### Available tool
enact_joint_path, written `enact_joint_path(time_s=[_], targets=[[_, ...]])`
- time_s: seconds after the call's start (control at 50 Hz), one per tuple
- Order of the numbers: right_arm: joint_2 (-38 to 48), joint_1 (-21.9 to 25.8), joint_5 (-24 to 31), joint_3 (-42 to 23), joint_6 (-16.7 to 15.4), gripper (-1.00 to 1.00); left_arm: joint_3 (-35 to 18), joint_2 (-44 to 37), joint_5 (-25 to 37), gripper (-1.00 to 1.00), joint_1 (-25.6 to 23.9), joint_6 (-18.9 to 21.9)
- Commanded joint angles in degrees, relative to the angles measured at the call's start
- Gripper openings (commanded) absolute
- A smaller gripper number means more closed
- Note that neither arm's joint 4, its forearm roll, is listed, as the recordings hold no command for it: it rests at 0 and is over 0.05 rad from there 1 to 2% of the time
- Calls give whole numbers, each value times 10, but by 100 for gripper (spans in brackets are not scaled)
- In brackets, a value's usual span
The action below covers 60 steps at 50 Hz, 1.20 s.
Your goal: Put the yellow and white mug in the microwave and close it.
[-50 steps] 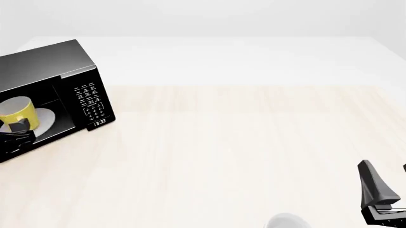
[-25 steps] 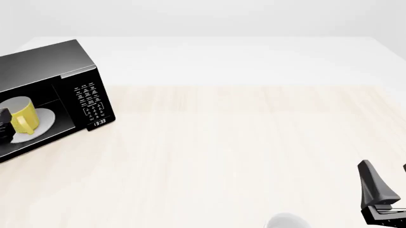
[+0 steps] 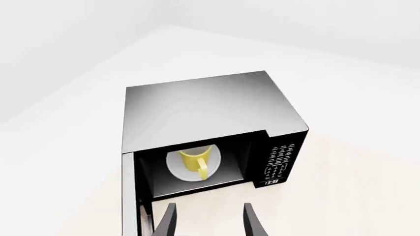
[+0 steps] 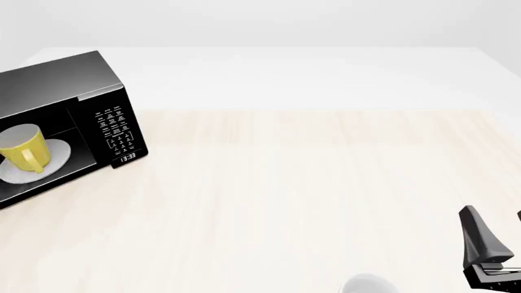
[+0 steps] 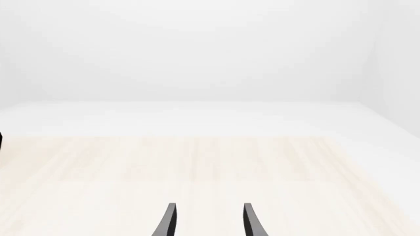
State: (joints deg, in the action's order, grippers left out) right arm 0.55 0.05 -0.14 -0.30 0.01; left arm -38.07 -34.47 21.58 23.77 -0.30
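My left gripper (image 3: pixel 205 221) hangs above and in front of the microwave (image 3: pixel 210 132), its two dark fingers (image 3: pixel 166 222) spread apart with only bare air between them; it holds nothing and touches nothing. From the front view my left gripper is out of sight past the left edge.

The yellow and white mug (image 3: pixel 195 161) stands upright inside the microwave's cavity, resting on the white turntable plate (image 3: pixel 178 169), its loop handle turned toward the opening. In the front view the mug (image 4: pixel 23 151) sits on the plate (image 4: pixel 55 152) at the far left of the table (image 4: pixel 309 183), with the keypad (image 4: pixel 114 129) and the lit clock display (image 4: pixel 128 158) just to its right. The door (image 3: pixel 130 196) stands swung open, seen edge-on at the cavity's side.

My right gripper (image 5: pixel 206 221) has its fingers parted the same way, empty, over bare light wood. In the front view its arm (image 4: pixel 486 250) sits at the near right corner, well apart from the microwave
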Motion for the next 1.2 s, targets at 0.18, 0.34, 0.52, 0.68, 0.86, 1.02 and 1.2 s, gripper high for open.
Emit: enact_joint_path(time_s=[0.18,0.34,0.52,0.68,0.86,1.02,1.2], targets=[[-1,0,0,1,0,100,-42,25,58,100,52,-20],[-1,0,0,1,0,100,-58,26,65,100,96,-15],[-1,0,0,1,0,100,-76,13,65,100,150,-7],[-1,0,0,1,0,100,-86,-1,63,100,187,-4],[-1,0,0,1,0,100,-89,-28,51,100,234,-2],[-1,0,0,1,0,100,-89,-40,47,100,252,-7],[-1,0,0,1,0,100,-78,-86,19,100,307,-9]])
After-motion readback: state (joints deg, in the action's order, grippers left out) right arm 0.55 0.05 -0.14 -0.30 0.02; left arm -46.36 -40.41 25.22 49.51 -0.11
